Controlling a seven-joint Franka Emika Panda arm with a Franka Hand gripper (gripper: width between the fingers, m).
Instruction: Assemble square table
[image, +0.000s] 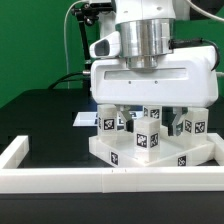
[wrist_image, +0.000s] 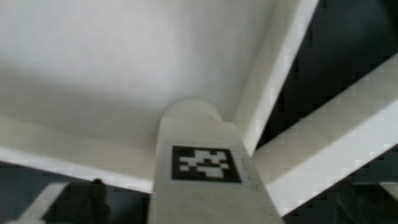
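The white square tabletop (image: 118, 155) lies on the black table against the front rail, with tagged white legs (image: 108, 122) standing on it. My gripper (image: 148, 108) hangs straight above it, over the middle leg (image: 146, 137). In the wrist view that leg (wrist_image: 210, 165) rises from the tabletop's recessed face (wrist_image: 107, 70) and stands in the space between my fingers. One dark finger (wrist_image: 86, 202) shows beside the leg with a narrow gap. The other finger is not clear. The jaws straddle the leg and look open.
A long white rail (image: 60, 180) runs along the front and up the exterior view's left (image: 14, 152); it also crosses the wrist view (wrist_image: 338, 125). A flat white sheet (image: 84, 119) lies behind the tabletop. Black cables hang behind the arm (image: 72, 40).
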